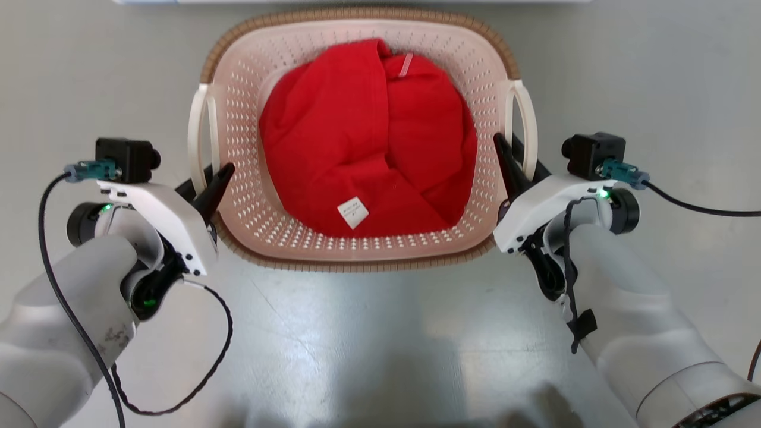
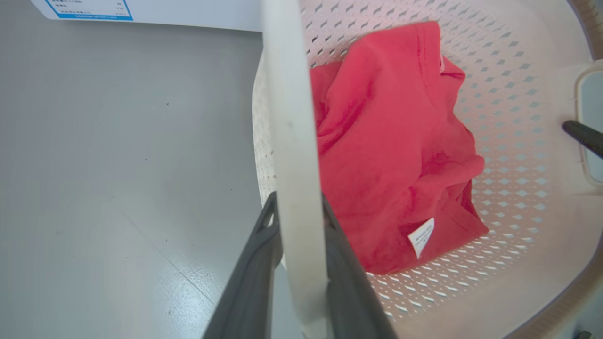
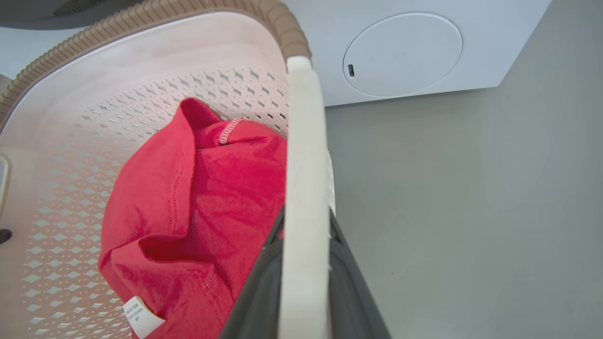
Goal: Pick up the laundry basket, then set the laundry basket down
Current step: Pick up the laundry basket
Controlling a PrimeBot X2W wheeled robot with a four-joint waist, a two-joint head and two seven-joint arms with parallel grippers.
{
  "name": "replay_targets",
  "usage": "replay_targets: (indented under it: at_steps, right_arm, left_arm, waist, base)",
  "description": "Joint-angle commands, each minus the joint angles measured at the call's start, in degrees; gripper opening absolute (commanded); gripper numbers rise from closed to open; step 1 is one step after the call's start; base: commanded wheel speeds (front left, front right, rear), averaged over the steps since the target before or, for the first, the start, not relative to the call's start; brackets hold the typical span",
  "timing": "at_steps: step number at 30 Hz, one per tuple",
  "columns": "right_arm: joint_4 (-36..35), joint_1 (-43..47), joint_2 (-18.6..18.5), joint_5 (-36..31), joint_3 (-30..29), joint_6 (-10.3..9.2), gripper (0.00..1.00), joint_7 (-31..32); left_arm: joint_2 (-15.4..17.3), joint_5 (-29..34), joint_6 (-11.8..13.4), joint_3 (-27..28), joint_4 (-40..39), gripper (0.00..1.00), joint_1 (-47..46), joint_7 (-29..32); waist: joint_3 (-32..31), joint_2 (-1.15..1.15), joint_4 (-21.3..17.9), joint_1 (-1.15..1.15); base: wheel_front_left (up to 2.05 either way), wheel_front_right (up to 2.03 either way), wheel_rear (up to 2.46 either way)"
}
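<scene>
Left gripper [image 2: 297,207] and right gripper [image 3: 306,216] each pinch a side handle of the laundry basket [image 1: 357,248], jaws narrow. A red garment [image 1: 362,137] lies between them, and a white washer [image 3: 400,52] stands beyond.

Red garment [image 1: 368,137]: crumpled, centre of the head view, with a white care label [image 1: 352,212] near its lower edge. Grey floor [image 1: 357,345]: smooth and glossy, lower frame. White washer [image 3: 424,47]: upper right of the right wrist view, with a round panel [image 3: 403,54]. Blue-bordered sticker [image 2: 89,9]: upper left of the left wrist view.
</scene>
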Motion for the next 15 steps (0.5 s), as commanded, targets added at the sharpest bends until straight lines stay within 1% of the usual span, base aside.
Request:
replay_targets:
  at_steps: [1, 3, 4, 9, 15]
  right_arm:
    - [1.6, 3.3, -0.4, 2.0, 2.3, 0.44, 0.00, -0.3]
    - [2.3, 3.3, -0.4, 2.7, 3.0, 0.44, 0.00, -0.3]
    - [3.6, 3.5, -0.4, 4.2, 4.3, 0.44, 0.00, -0.3]
    - [6.7, 4.7, -0.4, 8.8, 8.8, 0.44, 0.00, -0.3]
    - [8.4, 6.5, -0.4, 14.5, 14.4, 0.44, 0.00, 1.4]
  left_arm:
    - [3.5, -0.3, -0.2, 1.4, 1.2, 0.00, 1.2, -0.1]
    - [3.3, -0.5, -0.2, 1.4, 1.5, 0.00, 1.7, 0.2]
    - [2.8, -0.9, -0.2, 1.3, 2.0, 0.00, 2.7, 0.9]
    - [1.6, -1.8, -0.2, 1.2, 3.4, 0.00, 5.5, 3.0]
    - [-0.3, -2.7, -0.2, 1.2, 5.4, 0.00, 9.0, 5.2]
  waist:
    - [-3.4, 0.00, -0.2, 0.00]
    - [-4.2, 0.00, -0.2, 0.00]
    - [-5.8, 0.00, -0.3, 0.00]
    - [-10.3, 0.00, -0.9, 0.00]
    - [-16.0, 0.00, -1.7, 0.00]
  base:
    - [0.00, 0.00, 0.00]
    - [0.00, 0.00, 0.00]
    - [0.00, 0.00, 0.00]
    - [0.00, 0.00, 0.00]
    - [0.00, 0.00, 0.00]
